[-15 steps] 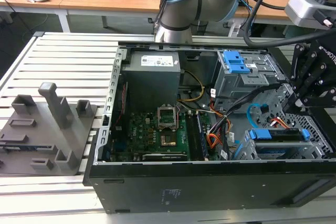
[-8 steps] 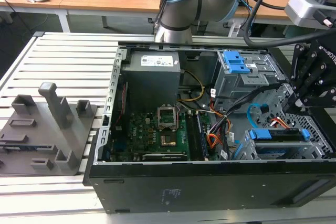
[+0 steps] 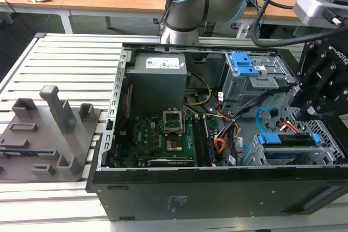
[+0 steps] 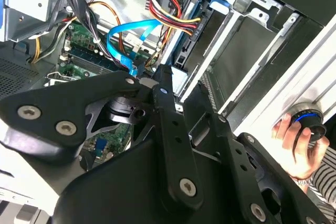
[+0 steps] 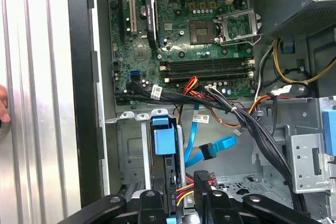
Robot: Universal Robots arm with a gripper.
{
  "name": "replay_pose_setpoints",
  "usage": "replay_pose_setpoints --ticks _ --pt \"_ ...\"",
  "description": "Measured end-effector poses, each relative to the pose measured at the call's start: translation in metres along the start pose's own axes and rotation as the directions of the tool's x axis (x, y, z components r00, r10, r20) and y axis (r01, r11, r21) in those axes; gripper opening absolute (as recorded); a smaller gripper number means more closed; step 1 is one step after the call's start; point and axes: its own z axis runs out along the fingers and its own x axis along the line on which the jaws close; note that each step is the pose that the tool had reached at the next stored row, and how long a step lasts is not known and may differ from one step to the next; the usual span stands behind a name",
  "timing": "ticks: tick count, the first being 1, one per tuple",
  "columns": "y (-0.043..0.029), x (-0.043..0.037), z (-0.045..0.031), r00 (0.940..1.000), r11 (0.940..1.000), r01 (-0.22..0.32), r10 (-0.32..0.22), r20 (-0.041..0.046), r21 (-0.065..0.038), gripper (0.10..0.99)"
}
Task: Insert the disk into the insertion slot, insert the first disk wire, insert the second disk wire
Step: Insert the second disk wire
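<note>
The disk (image 3: 288,139) in its blue carrier (image 5: 163,140) lies inside the insertion slot (image 3: 327,155), the low grey cage at the exterior view's right. The first disk wire (image 4: 169,7), red, yellow and black, ends in a black plug (image 4: 192,27) that sits against the disk's edge. The second disk wire (image 5: 198,145), light blue, curls beside the cage. Its dark plug (image 4: 134,69) hangs loose, apart from the disk. My gripper (image 4: 160,75) hovers just above the cage, close to that loose plug, and appears as a black body (image 3: 322,93) in the exterior view.
The open computer case holds a motherboard (image 3: 163,140), a grey power supply (image 3: 157,80) and a taller cage with blue latches (image 3: 247,74). Thick black cables (image 5: 247,121) cross near the slot. A person's hand (image 4: 298,148) rests outside the case. A grey fixture block (image 3: 49,134) lies at the exterior view's left.
</note>
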Motion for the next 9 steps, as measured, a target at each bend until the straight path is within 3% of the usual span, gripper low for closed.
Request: replay_pose_setpoints --ticks 9 --pt "0.0044 -0.0074 0.0008 1.0000 1.0000 0.001 -0.001 0.0000 0.000 0.361"
